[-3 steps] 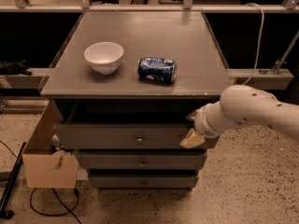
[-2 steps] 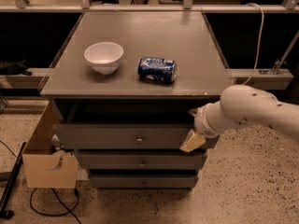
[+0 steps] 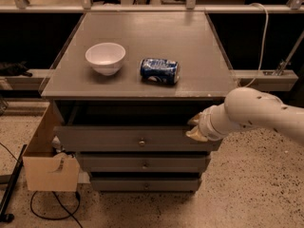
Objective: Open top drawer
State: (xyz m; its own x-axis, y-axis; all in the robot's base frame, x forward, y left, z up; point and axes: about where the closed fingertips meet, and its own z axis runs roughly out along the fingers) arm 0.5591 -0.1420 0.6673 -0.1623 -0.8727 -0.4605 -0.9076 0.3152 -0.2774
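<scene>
The top drawer (image 3: pixel 104 138) runs across the middle of the frame as a wide grey front, directly below the grey cabinet top (image 3: pixel 147 32). Its small round knob (image 3: pixel 141 142) sits at the centre of the front. A dark band shows between the cabinet top's front edge and the drawer's upper edge. How far the drawer stands out cannot be told from this angle.

The gripper (image 3: pixel 195 128) is at the right end of that drawer front, level with its upper edge and well to the right of the knob. Its cream tips overlap the front's upper right part and appear to touch it. The jaws are slightly open, but whether they grip the drawer's edge cannot be told. The white arm (image 3: pixel 259 114) reaches in from the right edge of the frame to the gripper.

Below the top drawer are two shorter, narrower grey drawer fronts, the middle drawer (image 3: pixel 145 164) and the bottom drawer (image 3: pixel 145 183), each with a similar knob, and both look closed.

On the cabinet top, a white bowl (image 3: pixel 105 57) stands upright left of centre. A blue can (image 3: pixel 159 71) lies on its side just to the bowl's right, apart from it.

At the lower left an open cardboard box (image 3: pixel 50 172) sits on the speckled floor (image 3: pixel 256 189), against the cabinet's left side.
</scene>
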